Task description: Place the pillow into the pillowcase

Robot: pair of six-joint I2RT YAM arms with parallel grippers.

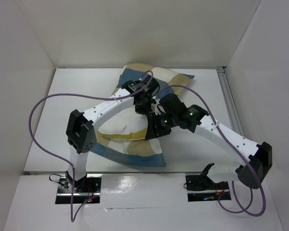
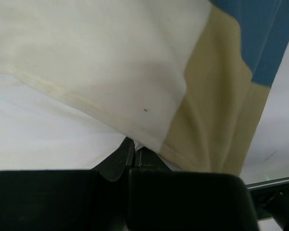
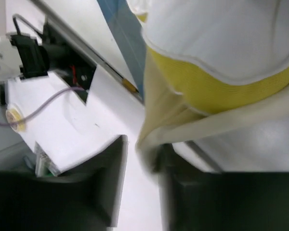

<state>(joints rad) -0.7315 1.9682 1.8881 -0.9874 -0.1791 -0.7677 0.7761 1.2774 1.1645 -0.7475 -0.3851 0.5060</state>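
Checked pillowcase [image 1: 135, 149] between two inward-bent arms.

White pillow [image 1: 126, 128] with yellow edge band, partly inside the rumpled blue, tan and cream checked pillowcase [image 1: 135, 153]

light: bright, even, overhead | glare: on glossy front strip of table [image 1: 149, 185] | shadows: soft, under arms | blur: right wrist view smeared, near fingers [image 3: 111, 183] unfocused
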